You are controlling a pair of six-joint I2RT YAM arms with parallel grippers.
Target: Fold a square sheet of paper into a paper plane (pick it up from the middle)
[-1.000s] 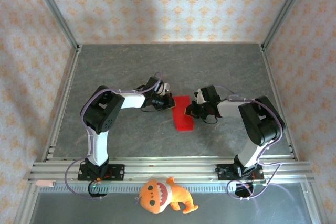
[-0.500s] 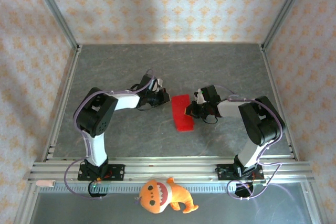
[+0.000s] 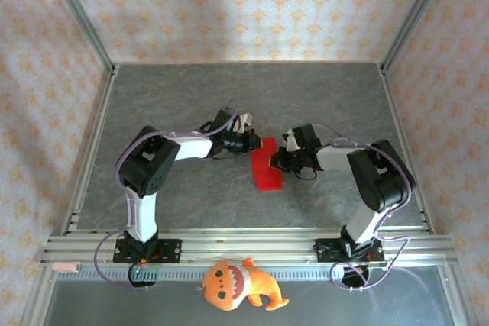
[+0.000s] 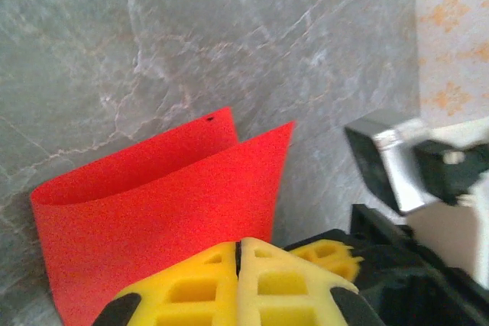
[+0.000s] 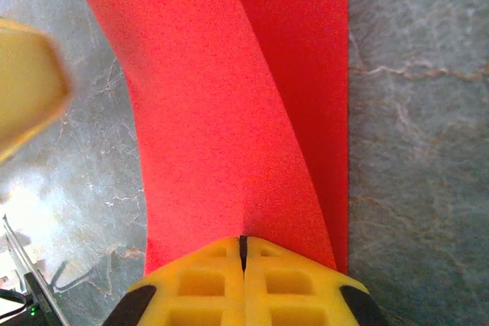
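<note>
Right hand (image 5: 243,240) pinching folded red paper (image 5: 221,97); left hand (image 4: 238,243) closed, at opposite edge.

Bright red square sheet of paper (image 3: 267,167), loosely doubled over, upper flap bowed, mid grey marbled tabletop (image 3: 191,97).

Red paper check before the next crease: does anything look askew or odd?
Yes: the red paper is folded unevenly; its top layer bows up and the corners are offset. An orange plush toy also lies beyond the near rail.
</note>
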